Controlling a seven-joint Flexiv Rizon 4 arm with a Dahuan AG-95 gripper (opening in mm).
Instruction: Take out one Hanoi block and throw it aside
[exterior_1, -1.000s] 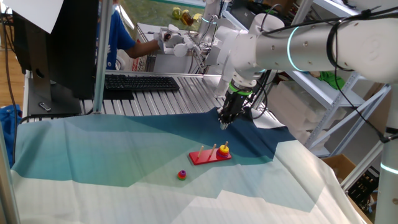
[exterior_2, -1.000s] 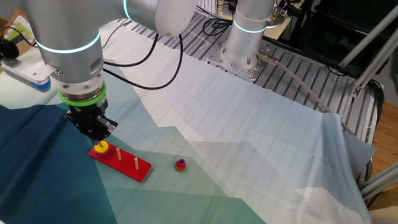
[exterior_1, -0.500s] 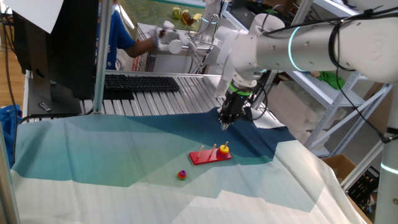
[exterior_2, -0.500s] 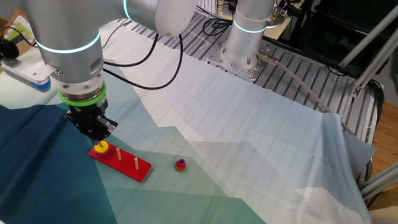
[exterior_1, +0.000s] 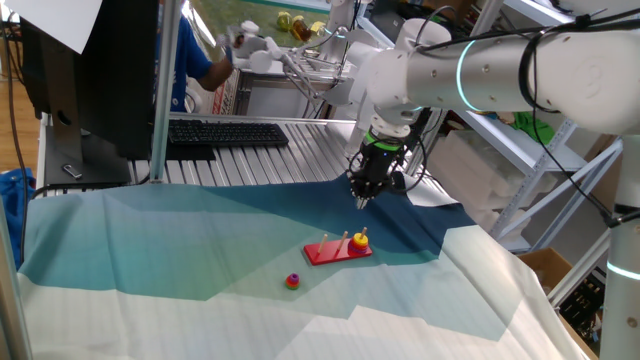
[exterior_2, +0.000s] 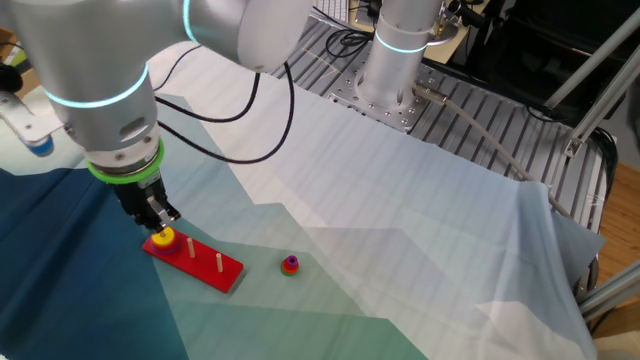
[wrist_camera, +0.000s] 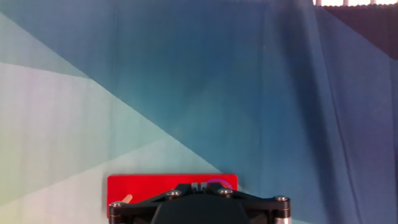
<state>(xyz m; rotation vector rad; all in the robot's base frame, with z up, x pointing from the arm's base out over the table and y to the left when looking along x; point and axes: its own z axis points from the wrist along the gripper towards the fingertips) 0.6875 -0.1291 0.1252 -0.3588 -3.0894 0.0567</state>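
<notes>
The hand (exterior_1: 362, 201) hangs above the tabletop, fingers pointing down and drawn together to a narrow tip with nothing between them; in the other fixed view the same hand (exterior_2: 160, 219) sits just over the near end of the red peg base (exterior_2: 195, 262), not touching it. From the hand view the black fingertips (wrist_camera: 198, 185) meet at the bottom edge, with the red peg base (wrist_camera: 143, 188) right beneath them and a sliver of a magenta-rimmed piece peeking out beside the tips. The Hanoi block (exterior_1: 361, 239), a yellow ring, sits on the end peg of the red peg base (exterior_1: 337, 250); in the other fixed view the Hanoi block (exterior_2: 164, 237) lies just below the fingers. The other two pegs (exterior_2: 218, 263) stand bare. Well apart from the base, a small stacked piece (exterior_1: 292, 281), purple over red with green at the bottom, rests alone on the blue-and-white cloth (exterior_1: 200, 250) covering the tabletop. A black keyboard (exterior_1: 225, 133) lies at the far edge.
</notes>
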